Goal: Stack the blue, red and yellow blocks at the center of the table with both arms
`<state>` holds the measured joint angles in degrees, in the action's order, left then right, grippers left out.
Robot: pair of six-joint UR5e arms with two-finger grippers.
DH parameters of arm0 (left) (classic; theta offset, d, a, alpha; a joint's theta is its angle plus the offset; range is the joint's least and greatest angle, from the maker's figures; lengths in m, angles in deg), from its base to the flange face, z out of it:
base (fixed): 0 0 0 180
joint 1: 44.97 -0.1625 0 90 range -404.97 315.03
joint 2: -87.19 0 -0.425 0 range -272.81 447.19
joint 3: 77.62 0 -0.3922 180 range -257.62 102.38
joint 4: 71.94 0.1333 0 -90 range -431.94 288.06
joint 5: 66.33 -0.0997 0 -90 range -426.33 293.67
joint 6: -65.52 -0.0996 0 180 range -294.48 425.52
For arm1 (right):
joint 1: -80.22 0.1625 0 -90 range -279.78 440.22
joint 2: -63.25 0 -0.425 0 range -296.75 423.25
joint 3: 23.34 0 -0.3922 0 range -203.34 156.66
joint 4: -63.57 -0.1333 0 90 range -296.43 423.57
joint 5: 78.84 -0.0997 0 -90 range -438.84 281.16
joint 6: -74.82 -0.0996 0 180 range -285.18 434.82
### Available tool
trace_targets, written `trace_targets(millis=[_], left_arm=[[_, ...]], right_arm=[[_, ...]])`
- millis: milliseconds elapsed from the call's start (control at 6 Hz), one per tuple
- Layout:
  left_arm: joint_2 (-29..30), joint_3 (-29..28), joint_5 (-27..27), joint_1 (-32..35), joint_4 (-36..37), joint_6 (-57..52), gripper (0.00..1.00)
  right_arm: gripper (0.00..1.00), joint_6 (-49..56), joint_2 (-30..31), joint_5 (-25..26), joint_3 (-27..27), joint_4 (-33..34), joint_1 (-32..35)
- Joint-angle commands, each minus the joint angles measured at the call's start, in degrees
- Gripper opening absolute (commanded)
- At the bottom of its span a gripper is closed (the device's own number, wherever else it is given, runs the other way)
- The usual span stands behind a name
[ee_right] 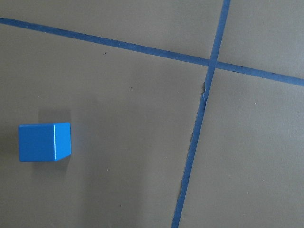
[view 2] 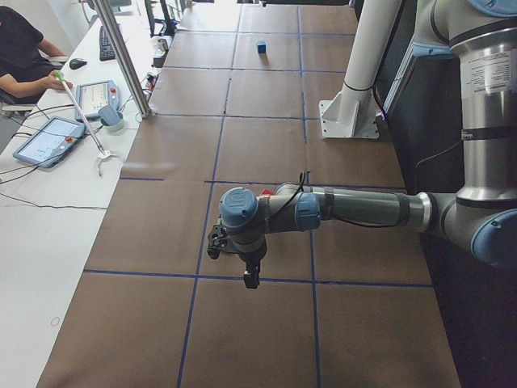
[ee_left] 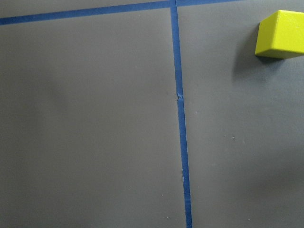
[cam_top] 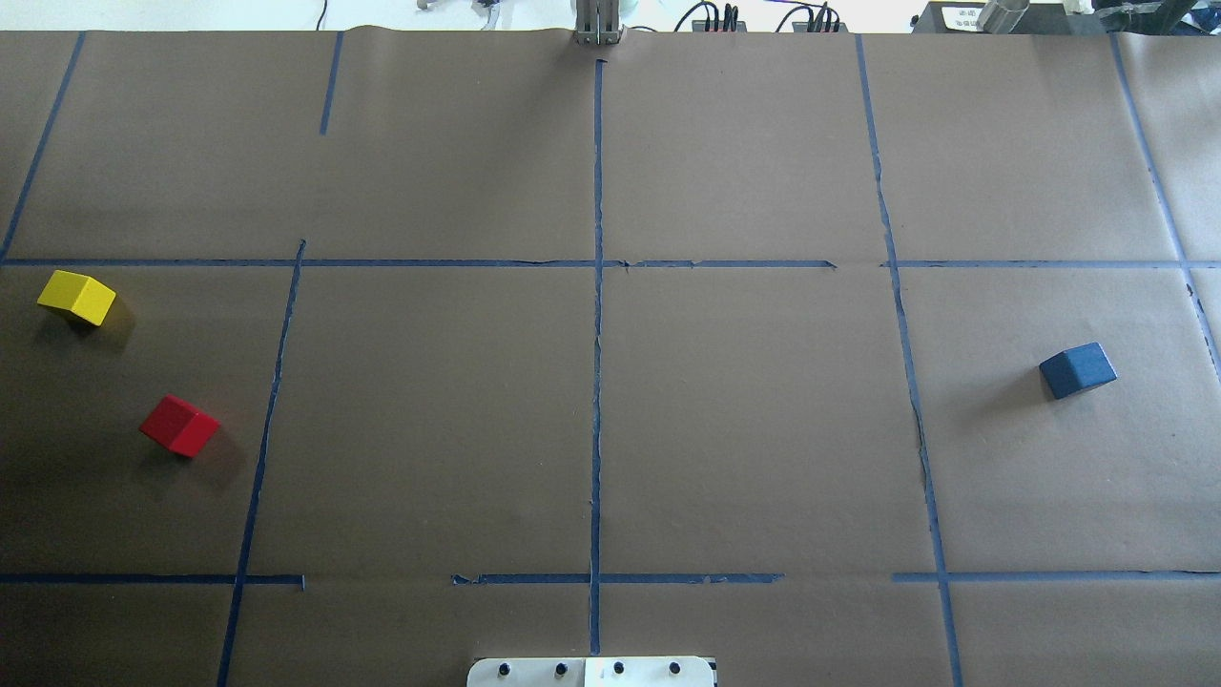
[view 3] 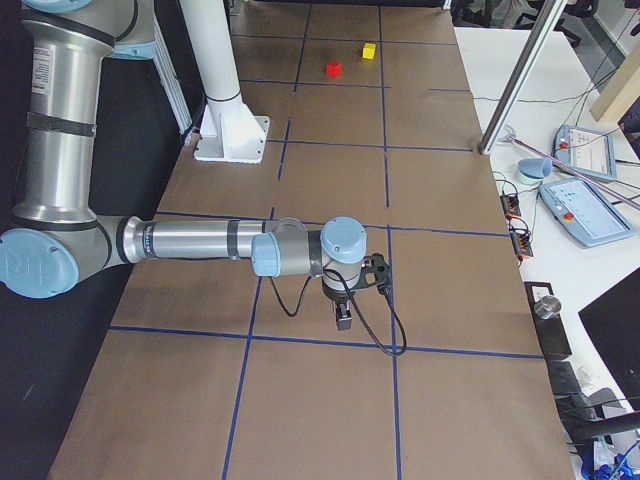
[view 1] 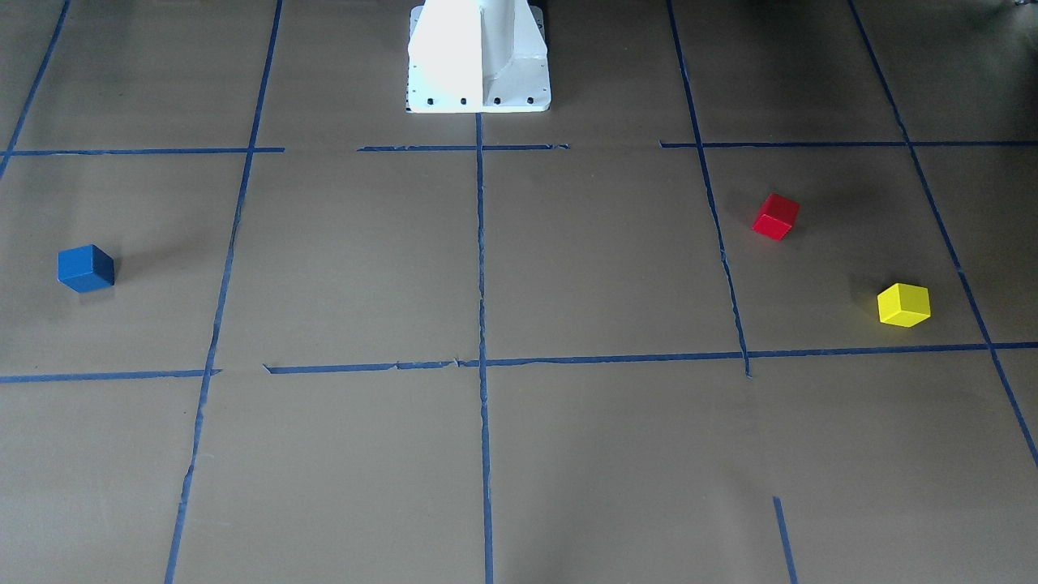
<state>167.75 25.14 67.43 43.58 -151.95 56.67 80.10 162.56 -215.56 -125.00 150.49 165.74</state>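
Observation:
The blue block (view 1: 85, 268) lies alone on the brown paper at the robot's right (cam_top: 1078, 369), and it sits at the left in the right wrist view (ee_right: 44, 142). The red block (cam_top: 179, 426) and the yellow block (cam_top: 76, 297) lie apart at the robot's left. The yellow block shows at the top right of the left wrist view (ee_left: 281, 34). My left gripper (view 2: 251, 279) hangs above the table near the red and yellow blocks. My right gripper (view 3: 342, 318) hangs above the table near the blue block. Both show only in the side views, so I cannot tell if they are open or shut.
Blue tape lines (cam_top: 597, 315) divide the paper into squares. The white robot pedestal (view 1: 478, 57) stands at the table's near edge. A side table with tablets (view 2: 47, 139) and a seated operator (view 2: 24, 48) lies beyond the far edge. A metal post (view 2: 125, 56) stands there.

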Motion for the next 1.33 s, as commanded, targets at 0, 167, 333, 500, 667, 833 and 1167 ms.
trace_targets(millis=[0, 167, 333, 500, 667, 833, 1167], left_arm=[[0.1, 0.2, -0.1, -0.1, 0.2, 0.0, 1.00], [0.0, 0.7, -0.4, -0.2, 0.3, 0.0, 1.00], [0.0, 1.3, -0.5, -0.1, 0.3, 0.0, 1.00], [0.0, 1.1, -0.3, -0.2, 0.1, 0.2, 1.00], [0.0, 1.6, -0.1, -0.1, 0.2, 0.6, 1.00], [0.0, 1.3, 0.0, -0.1, 0.2, 0.6, 1.00], [0.0, 0.9, 0.0, -0.1, -0.5, 0.1, 1.00]], right_arm=[[1.00, 0.0, 0.0, 0.1, 0.0, -0.1, 0.0], [1.00, 0.0, 0.0, 0.2, 0.1, -0.1, 0.0], [1.00, 0.1, 0.2, 0.2, 0.0, -0.2, 0.0], [1.00, 0.5, 0.7, 0.4, 0.1, -0.4, 0.0], [1.00, 0.9, 1.0, 0.2, -0.5, -0.6, 0.0], [1.00, 0.8, 1.4, -0.4, -0.3, -0.5, 0.0], [1.00, 0.6, 1.4, -0.7, -0.3, -0.6, -0.2]])
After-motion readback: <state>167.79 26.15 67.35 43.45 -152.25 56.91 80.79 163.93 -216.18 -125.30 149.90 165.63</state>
